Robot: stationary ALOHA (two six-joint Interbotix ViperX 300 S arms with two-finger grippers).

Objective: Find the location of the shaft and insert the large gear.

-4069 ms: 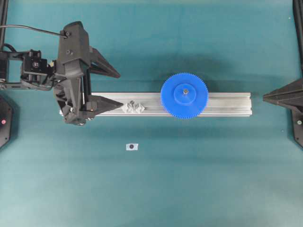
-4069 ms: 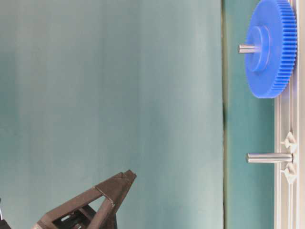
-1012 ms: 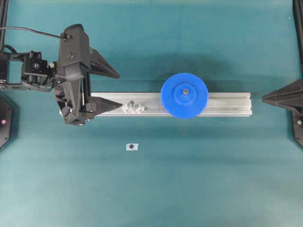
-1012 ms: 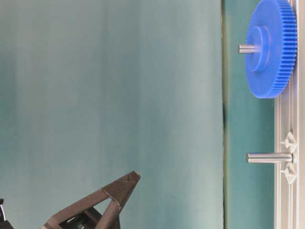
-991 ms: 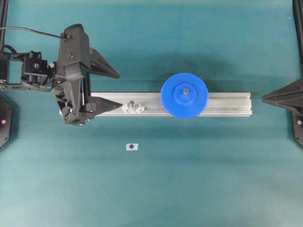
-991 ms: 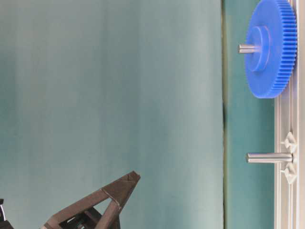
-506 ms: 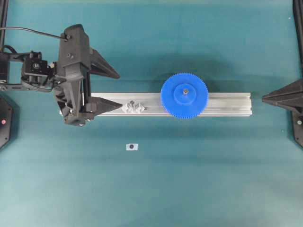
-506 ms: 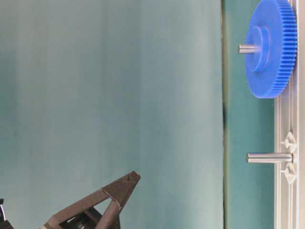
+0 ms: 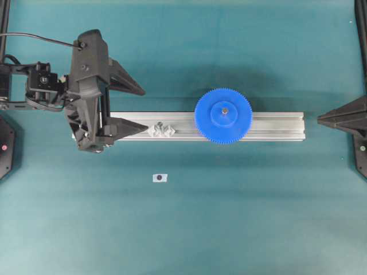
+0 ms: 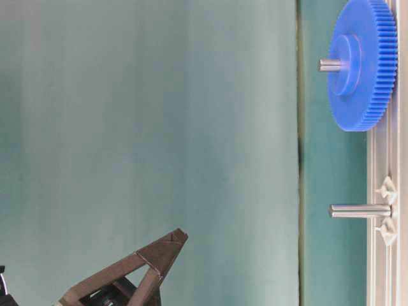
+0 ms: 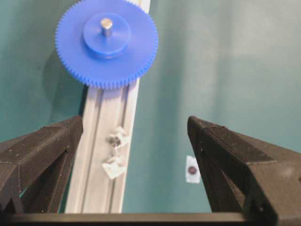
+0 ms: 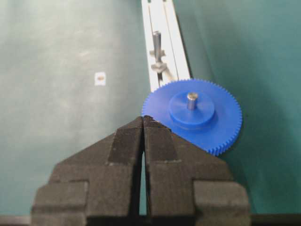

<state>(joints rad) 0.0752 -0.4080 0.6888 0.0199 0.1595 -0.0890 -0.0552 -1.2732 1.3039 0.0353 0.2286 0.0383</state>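
Note:
The large gear (image 9: 223, 116), a bright-blue toothed disc, lies flat on the aluminium rail (image 9: 275, 126). A shaft (image 11: 106, 23) pokes up through its hub. A second, bare shaft (image 9: 162, 130) stands further left on the rail between two clear blocks. My left gripper (image 9: 144, 109) hangs open at the rail's left end, with its fingers well apart and nothing between them. In the left wrist view the left gripper (image 11: 134, 122) frames the bare shaft (image 11: 116, 141), with the gear (image 11: 106, 42) beyond. My right gripper (image 12: 143, 118) is shut and empty, short of the gear (image 12: 193, 115).
A small white tag with a dark dot (image 9: 160, 177) lies on the teal mat in front of the rail. The right gripper's tip (image 9: 319, 118) points at the rail's right end. Black arm bases sit at both side edges.
Nothing has visibly moved over the last second. Compared with about four seconds ago, the left gripper has shifted only slightly. The gear stays on its shaft.

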